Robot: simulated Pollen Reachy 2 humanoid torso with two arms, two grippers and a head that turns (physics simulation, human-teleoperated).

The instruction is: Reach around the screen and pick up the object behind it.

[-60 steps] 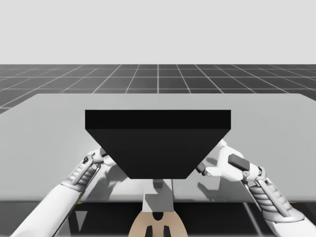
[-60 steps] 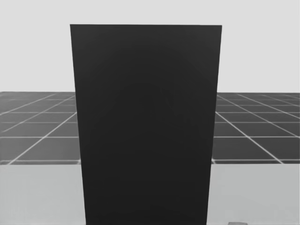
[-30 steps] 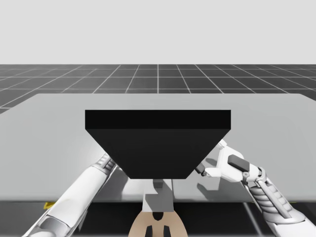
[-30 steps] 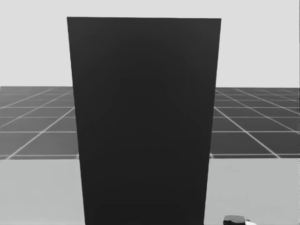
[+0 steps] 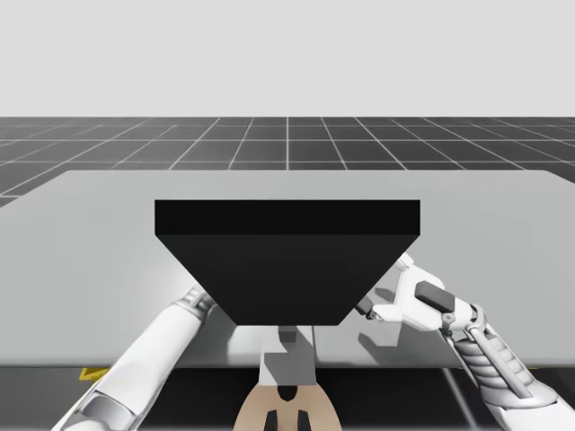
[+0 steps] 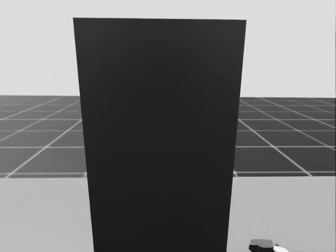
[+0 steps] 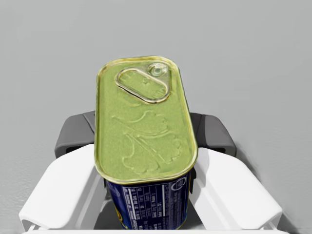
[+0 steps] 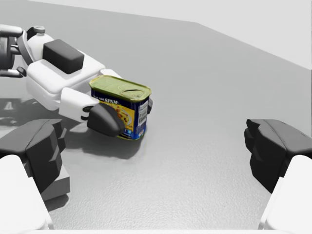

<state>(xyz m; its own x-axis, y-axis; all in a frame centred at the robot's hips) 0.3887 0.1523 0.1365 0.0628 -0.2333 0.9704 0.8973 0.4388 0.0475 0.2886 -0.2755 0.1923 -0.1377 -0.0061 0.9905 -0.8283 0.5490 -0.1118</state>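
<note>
Snugly between jaws: blue oblong can [image 7: 146,141]

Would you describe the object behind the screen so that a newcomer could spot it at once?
On the grey table, behind the black screen, my left end effector is shut on a rounded-rectangular can. Its blue sides and yellow-green pull-tab lid are the one patch of colour among grey and white.
</note>
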